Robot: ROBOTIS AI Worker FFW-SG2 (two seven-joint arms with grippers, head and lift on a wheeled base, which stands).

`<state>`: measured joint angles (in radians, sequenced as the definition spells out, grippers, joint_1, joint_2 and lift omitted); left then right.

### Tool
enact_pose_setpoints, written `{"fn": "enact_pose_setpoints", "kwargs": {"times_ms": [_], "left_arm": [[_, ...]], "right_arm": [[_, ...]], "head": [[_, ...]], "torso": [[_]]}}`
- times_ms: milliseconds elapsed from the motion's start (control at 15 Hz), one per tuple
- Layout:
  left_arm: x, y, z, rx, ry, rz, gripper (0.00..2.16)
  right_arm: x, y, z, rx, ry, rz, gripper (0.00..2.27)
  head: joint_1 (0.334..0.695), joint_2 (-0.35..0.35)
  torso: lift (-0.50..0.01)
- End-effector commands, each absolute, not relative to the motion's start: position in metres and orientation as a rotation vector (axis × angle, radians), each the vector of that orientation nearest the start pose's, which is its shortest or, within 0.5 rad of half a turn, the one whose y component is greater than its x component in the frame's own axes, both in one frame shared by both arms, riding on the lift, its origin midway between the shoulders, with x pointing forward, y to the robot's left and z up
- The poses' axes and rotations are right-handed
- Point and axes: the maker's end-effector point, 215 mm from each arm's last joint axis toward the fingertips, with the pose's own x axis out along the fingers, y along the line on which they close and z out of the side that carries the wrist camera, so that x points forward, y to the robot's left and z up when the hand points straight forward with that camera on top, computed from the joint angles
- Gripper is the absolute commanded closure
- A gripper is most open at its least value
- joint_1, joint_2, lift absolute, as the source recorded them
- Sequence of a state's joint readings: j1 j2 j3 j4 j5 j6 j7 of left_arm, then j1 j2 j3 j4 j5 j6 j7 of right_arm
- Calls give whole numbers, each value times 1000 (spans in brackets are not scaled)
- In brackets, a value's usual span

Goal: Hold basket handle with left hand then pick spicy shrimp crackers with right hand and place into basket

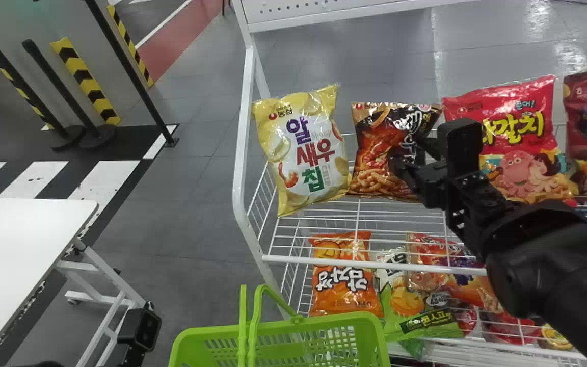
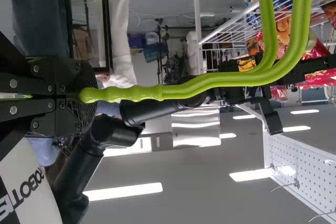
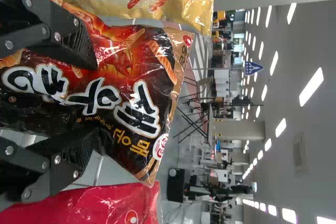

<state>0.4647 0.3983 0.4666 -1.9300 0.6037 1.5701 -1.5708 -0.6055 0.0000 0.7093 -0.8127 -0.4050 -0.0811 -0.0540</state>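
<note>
Spicy shrimp crackers (image 1: 375, 148): upright on wire shelf (image 1: 344, 261), upper centre of head view, slightly right. Right fingers (image 3: 68, 38) apart, spread across the pack's front. Left fingers (image 2: 63, 80) closed on basket handle (image 2: 136, 93). Likely light; soft, slick film, brittle contents. Best gripped by both sides, mid-height, gently; hard squeeze may crush or squirt it loose.

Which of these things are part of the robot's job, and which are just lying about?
Part of the job:
spicy shrimp crackers, with the right gripper open at them
green basket
its handle, held by the left gripper

Just there:
yellow bag
red octopus bag
orange bag
white table
</note>
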Motion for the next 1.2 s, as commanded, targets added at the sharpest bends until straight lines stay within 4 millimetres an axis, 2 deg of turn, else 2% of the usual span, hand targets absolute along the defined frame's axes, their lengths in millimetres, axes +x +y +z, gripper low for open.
{"fn": "enact_pose_setpoints", "kwargs": {"times_ms": [0,133,267,400,467,667,933,1133], "left_arm": [[213,234,-350,-1317,939,-1097,2132],[213,235,-350,-1318,939,-1095,2132],[213,235,-350,-1319,936,-1094,2132],[213,236,-350,-1318,937,-1094,2132],[213,235,-350,-1319,936,-1094,2132],[213,235,-350,-1319,936,-1094,2132],[214,235,-350,-1317,937,-1095,2132],[214,235,-349,-1317,937,-1097,2132]], "right_arm": [[674,38,-386,-42,183,457,2186],[665,45,-393,-55,187,472,2243],[647,58,-403,-61,199,489,2243],[629,74,-400,-88,199,508,2243],[624,74,-398,-105,199,501,2243],[611,72,-381,-201,187,450,2243],[568,80,-347,-251,155,440,2243],[539,79,-323,-242,192,433,2243]], "head": [[695,329],[695,329],[695,341],[695,350],[695,350],[695,350],[695,350],[695,350]], "torso": [[-7],[-7],[-7],[-7],[-7],[-7],[-7],[-7]]}}
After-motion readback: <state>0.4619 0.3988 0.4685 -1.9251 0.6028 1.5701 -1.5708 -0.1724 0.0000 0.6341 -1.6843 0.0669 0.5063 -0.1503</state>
